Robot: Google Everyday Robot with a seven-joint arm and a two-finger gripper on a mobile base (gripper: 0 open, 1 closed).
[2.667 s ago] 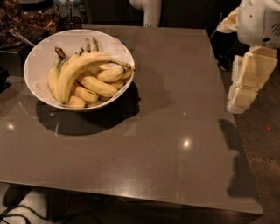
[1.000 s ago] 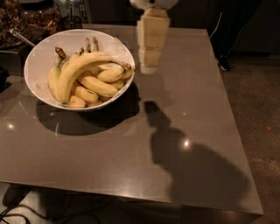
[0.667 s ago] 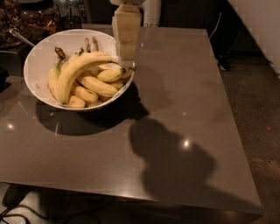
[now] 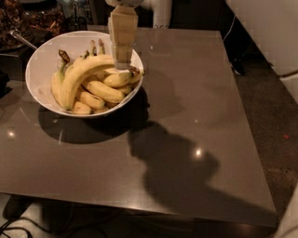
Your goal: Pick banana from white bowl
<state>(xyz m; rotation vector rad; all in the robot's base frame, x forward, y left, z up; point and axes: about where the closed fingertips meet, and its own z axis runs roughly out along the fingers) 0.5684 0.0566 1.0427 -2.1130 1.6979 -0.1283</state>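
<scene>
The white bowl [image 4: 41, 60] stands on the back left of the grey table [image 4: 186, 116]. It holds several yellow bananas. The banana [image 4: 80, 76], the longest and most curved, lies on top of the pile, arching from the bowl's front left up toward the right. My gripper [image 4: 122, 64] hangs down at a slant from above over the right part of the bowl. Its tip is just above the right end of the banana pile, near the bowl's rim. It holds nothing that I can see.
Shorter bananas [image 4: 103, 90] lie under and beside the long one. Dark clutter and a metal utensil [image 4: 21, 40] sit past the table's left back corner. A white post [image 4: 161, 13] stands behind the table. The arm's shadow falls on the table's front right.
My gripper has travelled from beyond the table's right edge leftward across the table and now hangs over the right side of the bowl. The bananas have not moved.
</scene>
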